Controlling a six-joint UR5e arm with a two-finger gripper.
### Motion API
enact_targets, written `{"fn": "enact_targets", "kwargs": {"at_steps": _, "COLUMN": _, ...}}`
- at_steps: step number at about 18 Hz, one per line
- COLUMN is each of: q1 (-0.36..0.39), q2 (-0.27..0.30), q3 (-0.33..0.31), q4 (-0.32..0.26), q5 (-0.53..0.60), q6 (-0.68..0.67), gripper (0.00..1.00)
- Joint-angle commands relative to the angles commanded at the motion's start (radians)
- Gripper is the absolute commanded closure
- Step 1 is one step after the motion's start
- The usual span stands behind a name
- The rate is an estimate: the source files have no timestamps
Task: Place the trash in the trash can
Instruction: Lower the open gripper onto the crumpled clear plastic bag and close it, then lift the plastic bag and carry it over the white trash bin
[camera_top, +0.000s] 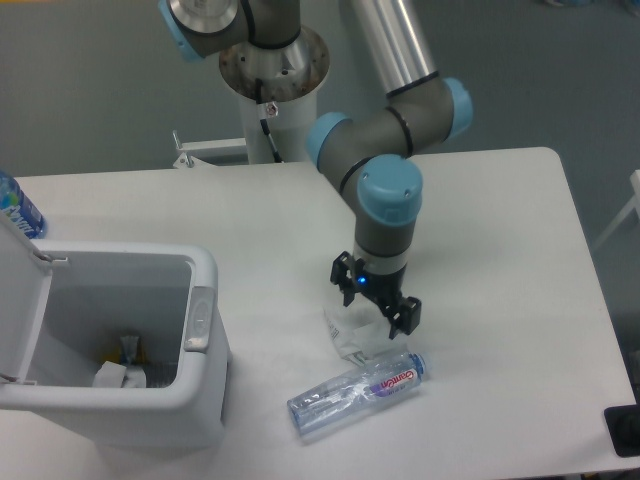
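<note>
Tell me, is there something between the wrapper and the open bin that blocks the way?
Nothing visible does. Bare table lies between the crumpled wrapper and the trash can, whose lid is flipped open. The open gripper hangs just above the wrapper.

On the bench (520, 330) there are two pieces of trash: one crumpled whitish wrapper (355, 335) and one crushed clear bottle (355, 390) with a blue cap. There is one white trash can (195, 395), lid open, with a few small items inside that are too unclear to count. One upright blue-labelled bottle (15, 205) shows at the left edge, and one arm carries one end effector (377, 293).
</note>
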Motion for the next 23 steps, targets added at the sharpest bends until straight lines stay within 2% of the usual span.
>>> {"fn": "enact_targets", "kwargs": {"at_steps": 3, "q1": -0.002, "q2": -0.003, "q3": -0.006, "q4": 0.0, "q5": 0.034, "q6": 0.0, "gripper": 0.99}}
{"fn": "enact_targets", "kwargs": {"at_steps": 14, "q1": 0.032, "q2": 0.015, "q3": 0.049, "q4": -0.017, "q5": 0.017, "q6": -0.024, "gripper": 1.0}}
{"fn": "enact_targets", "kwargs": {"at_steps": 18, "q1": 0.063, "q2": 0.061, "q3": 0.061, "q4": -0.067, "q5": -0.095, "q6": -0.069, "gripper": 1.0}}
{"fn": "enact_targets", "kwargs": {"at_steps": 20, "q1": 0.074, "q2": 0.083, "q3": 0.087, "q4": -0.115, "q5": -0.176, "q6": -0.103, "gripper": 1.0}}
{"fn": "enact_targets", "kwargs": {"at_steps": 23, "q1": 0.074, "q2": 0.112, "q3": 0.138, "q4": -0.147, "q5": -0.25, "q6": -0.184, "gripper": 1.0}}
